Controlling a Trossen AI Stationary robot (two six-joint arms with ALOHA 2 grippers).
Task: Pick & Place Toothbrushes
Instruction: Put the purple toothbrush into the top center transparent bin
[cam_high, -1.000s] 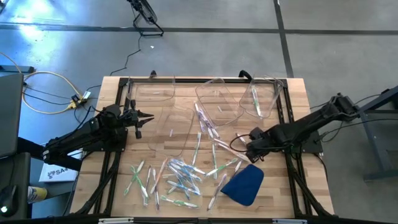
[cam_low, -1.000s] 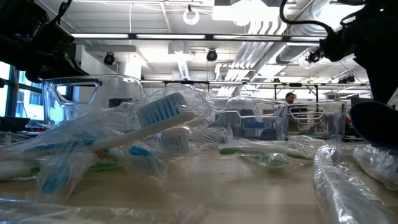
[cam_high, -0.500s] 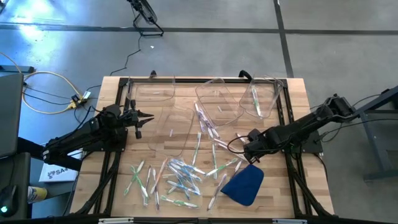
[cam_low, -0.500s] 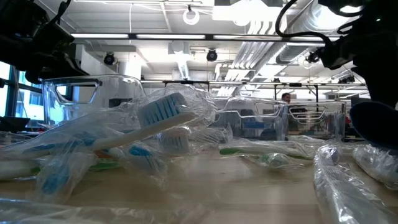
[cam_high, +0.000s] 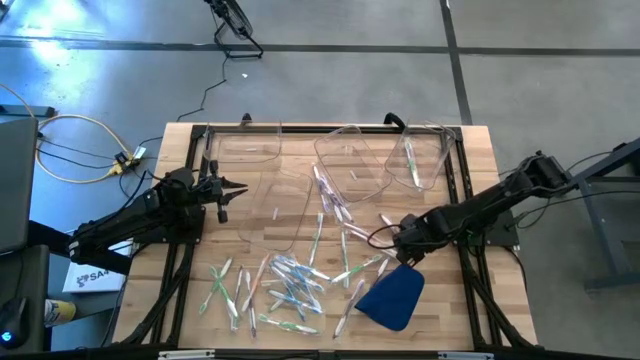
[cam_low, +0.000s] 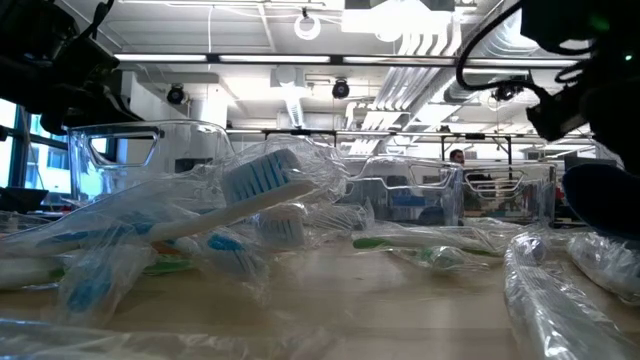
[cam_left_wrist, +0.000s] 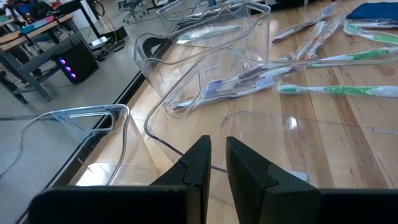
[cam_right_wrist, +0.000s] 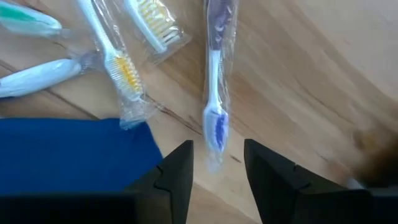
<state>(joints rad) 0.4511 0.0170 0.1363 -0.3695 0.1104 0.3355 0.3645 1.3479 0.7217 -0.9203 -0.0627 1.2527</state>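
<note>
Left gripper (cam_high: 238, 188) parked at the left edge of the tabletop (cam_high: 480, 170), fingers nearly together with a thin gap, nothing in them. It points at the bins (cam_high: 290, 205).

Middle: most brushes (cam_high: 285, 290) lie scattered and bagged on the near half, more strung toward the far bins. One bin (cam_high: 418, 160) far right seems to already have a couple inside.

Right: my right gripper (cam_high: 393, 243) is low over the tabletop just far of the blue cloth (cam_high: 392, 297), jaws apart, empty. In the wrist view a purple brush (cam_right_wrist: 217, 93) lies straight ahead between my fingers (cam_right_wrist: 177, 168), head end nearest, cloth edge off to one side. Two yellow-bristled ones (cam_right_wrist: 115, 68) lie beside it.

Step, as I read it: lining up a pick on the purple brush, not yet gripped. Next move calls for dropping straight down, straddling the handle across its width, closing. The wrapper looks slippery, so grab the stick, not loose film, and keep clear of the cloth.
</note>
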